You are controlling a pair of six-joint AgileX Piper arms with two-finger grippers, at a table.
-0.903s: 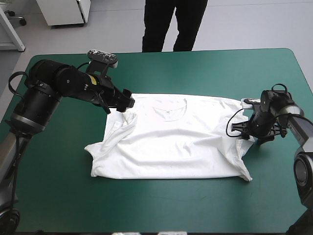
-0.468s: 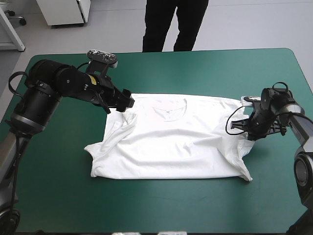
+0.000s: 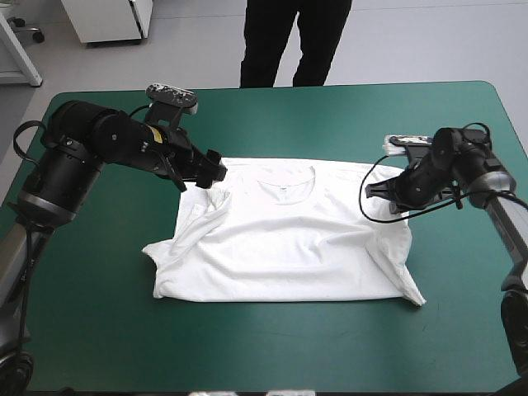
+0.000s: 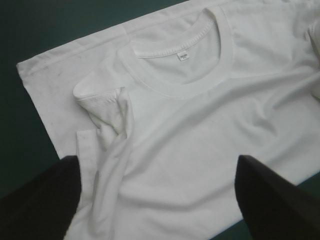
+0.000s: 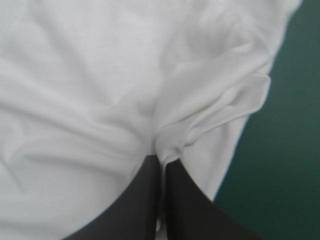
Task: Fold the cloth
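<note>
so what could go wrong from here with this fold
1. The right jaws are shut on only a thin pinch of the T-shirt by its sleeve, which may slip out when pulled.
2. The left jaws stand open over the T-shirt, gripping nothing, so a pull from the right could drag it all.
3. The other sleeve is bunched and may get folded in.

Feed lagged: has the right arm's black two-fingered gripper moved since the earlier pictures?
Yes: the right gripper, shut on the white T-shirt, went inward, toward the collar.
</note>
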